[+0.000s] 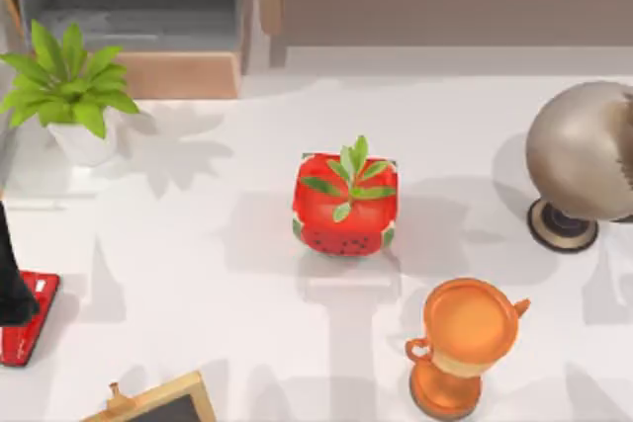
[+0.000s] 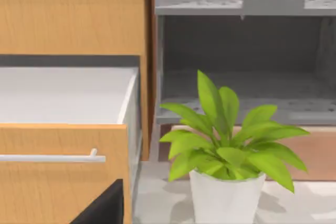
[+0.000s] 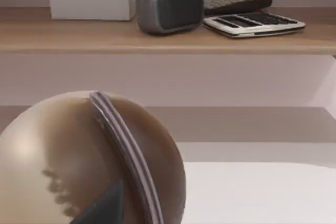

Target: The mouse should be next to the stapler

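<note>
A red cube-shaped pot with a watermelon pattern and a small green plant in it is seen in the middle of the white table (image 1: 218,303) and is taken as the landmark.

Far to the left of the cube, at the table's left edge, the stapler (image 1: 30,328) is found lying flat, with its small white patch turned up. It is partly covered by the dark left arm (image 1: 12,274), which is seen above it in the top view. A dark piece of the left gripper (image 2: 102,208) is shown at the edge of the left wrist view; whether it is open or closed cannot be told. Contact with the stapler cannot be judged either.

Behind and to the left of the cube, a potted plant (image 1: 69,86) in a white pot is placed, with an open wooden drawer (image 2: 63,129) and a grey shelf unit (image 2: 241,51) seen beyond it. To the right of the cube, well apart, a globe (image 1: 579,150) is set on a round base. In front of the cube and to its right, an orange trophy cup (image 1: 465,343) is stood upright. In front and to the left, the corner of a small chalkboard (image 1: 163,404) is seen.

A dark piece of the right gripper (image 3: 102,208) is shown close to the globe; its state cannot be told.
</note>
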